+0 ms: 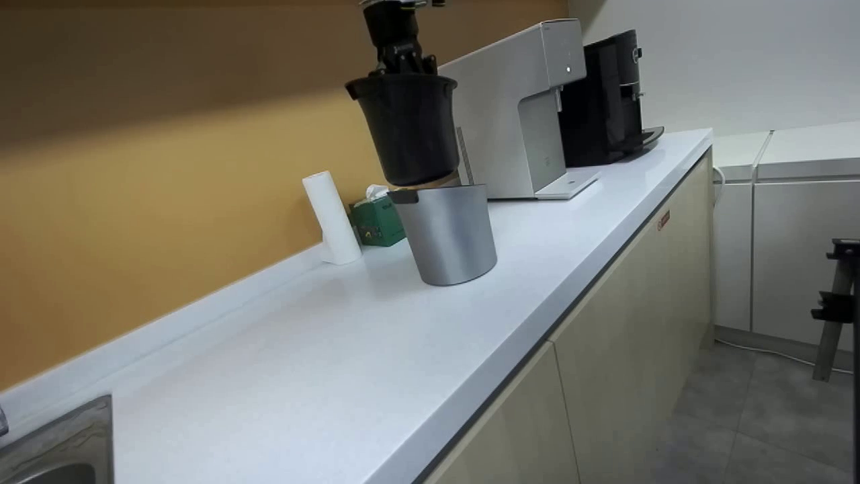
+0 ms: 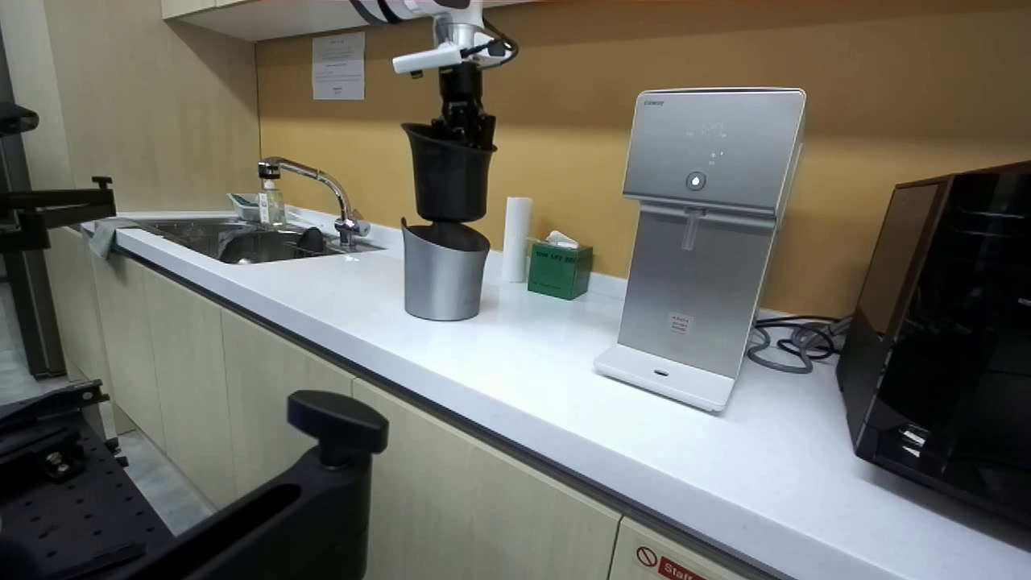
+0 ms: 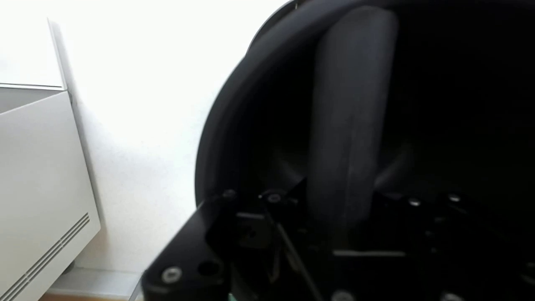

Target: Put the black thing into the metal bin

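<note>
the pot (image 2: 449,185) hangs about upright just above the bin (image 2: 441,278), its base over the bin's mouth by both exterior views, apparently not yet inside. the gripper (image 2: 465,134) sits down in the pot's own mouth; the wrist view shows a dark bar (image 3: 355,104) running in between its fingers, so it is probably pinched narrow on that bar, a handle perhaps, which bears the pot, though the contact itself is lost in the black. gripping from inside makes sense: no finger then lies between the pot's outer wall and the bin. the pot's slanted rim rises on the same side as the bin's, which suggests it is turned so the two will nest. farther back than the bin stand a roll (image 2: 516,242) and a tissue box (image 2: 558,272). lowering straight down looks like the next step; a sideways slip could land the base on the bin's rim.
</note>
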Motion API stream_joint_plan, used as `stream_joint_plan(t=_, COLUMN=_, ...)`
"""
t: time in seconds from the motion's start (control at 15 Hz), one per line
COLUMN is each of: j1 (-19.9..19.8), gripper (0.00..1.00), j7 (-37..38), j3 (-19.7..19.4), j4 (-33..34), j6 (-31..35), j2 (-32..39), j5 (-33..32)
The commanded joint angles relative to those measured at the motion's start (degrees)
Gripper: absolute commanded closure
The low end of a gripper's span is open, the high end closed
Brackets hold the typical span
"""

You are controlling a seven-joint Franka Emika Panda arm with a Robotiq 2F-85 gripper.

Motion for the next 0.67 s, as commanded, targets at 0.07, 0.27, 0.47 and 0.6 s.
stream_joint_plan(t=0.07, j1=0.14, gripper=0.98, j7=3.05, j3=-0.73, j4=-2.94, j6=1.12, j2=-1.82, j5=1.21)
stream_joint_plan(t=0.27, j1=0.09, gripper=0.98, j7=3.46, j3=-0.83, j4=-4.01, j6=1.72, j2=-1.81, j5=1.87)
stream_joint_plan(t=0.47, j1=0.04, gripper=0.98, j7=3.59, j3=-0.85, j4=-5.07, j6=2.36, j2=-1.91, j5=2.47)
stream_joint_plan(t=0.6, j1=-0.02, gripper=0.98, j7=3.79, j3=-0.9, j4=-5.91, j6=2.96, j2=-2.15, j5=2.94)
